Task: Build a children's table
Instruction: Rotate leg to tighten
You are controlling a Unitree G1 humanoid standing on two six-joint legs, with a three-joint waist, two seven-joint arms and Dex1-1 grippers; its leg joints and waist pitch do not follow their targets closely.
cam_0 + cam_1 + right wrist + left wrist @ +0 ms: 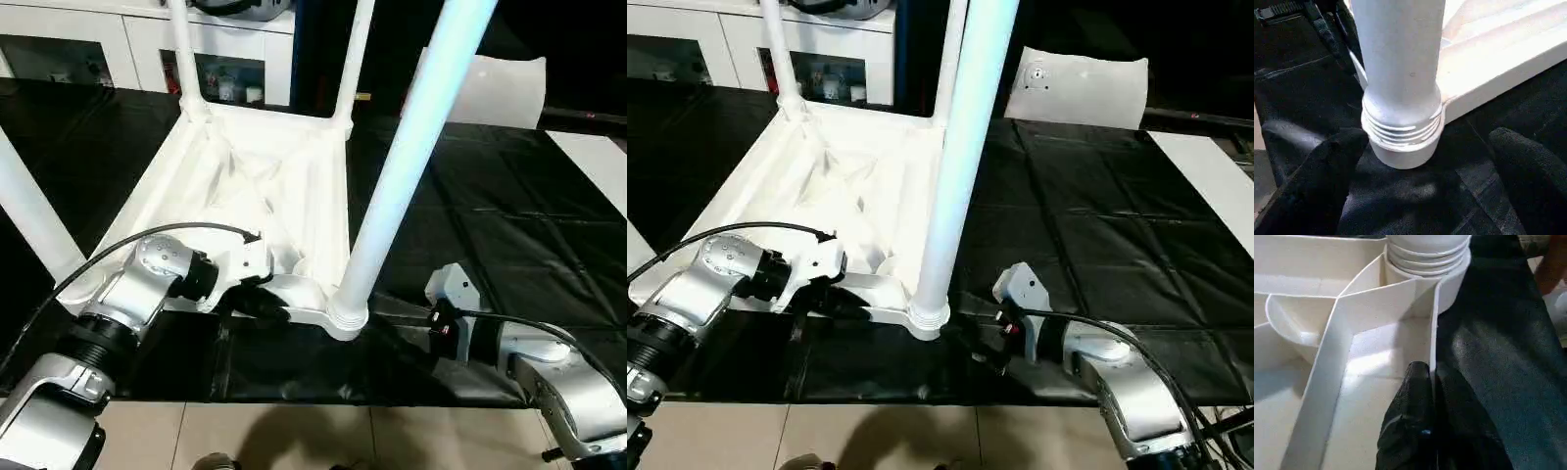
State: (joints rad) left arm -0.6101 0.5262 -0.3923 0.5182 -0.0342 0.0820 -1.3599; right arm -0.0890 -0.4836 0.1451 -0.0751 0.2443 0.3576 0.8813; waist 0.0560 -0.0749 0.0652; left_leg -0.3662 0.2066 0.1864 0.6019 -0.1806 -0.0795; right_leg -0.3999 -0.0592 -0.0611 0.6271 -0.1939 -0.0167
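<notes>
Bracing white ribbed plastic tabletop (pixel 245 176), frame centre | left gripper (pixel 1422 382) clamped on its rim | right gripper (pixel 1425 161) spread wide at near white tapered leg (pixel 411 147) | close squarely before twisting

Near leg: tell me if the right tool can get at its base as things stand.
Probably yes. The right tool is open, a finger on each side of the near leg just short of its threaded base, with bare black sheet between them.

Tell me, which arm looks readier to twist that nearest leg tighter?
Probably the right: its gripper stands open on either side of the leg, while the left gripper is clamped on the tabletop rim.
</notes>
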